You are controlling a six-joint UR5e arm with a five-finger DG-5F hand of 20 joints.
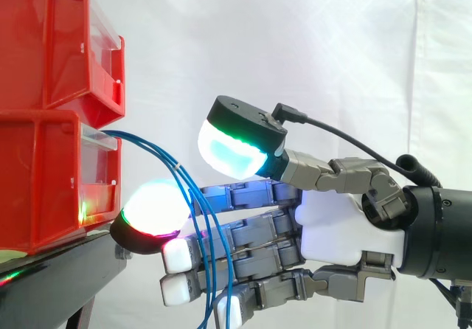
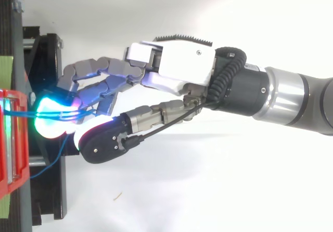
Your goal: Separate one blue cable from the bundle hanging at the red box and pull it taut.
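Blue cable bundle [image 1: 212, 266]: left the lower red box [image 1: 51, 181], arched down, hung vertically across the fingers [image 1: 251, 234]. Robot hand [image 1: 335, 229]: open, fingers straight toward the box, thumb [image 1: 232, 152] raised above the strands, none pinched.

A robotics lab test cell: a white curtain [image 1: 295, 49] behind stacked red bins [image 1: 44, 63], a black stand [image 1: 51, 277], a robot arm [image 2: 296, 97].

no legible text, no numbers, no signs on red bins [image 1: 44, 189]
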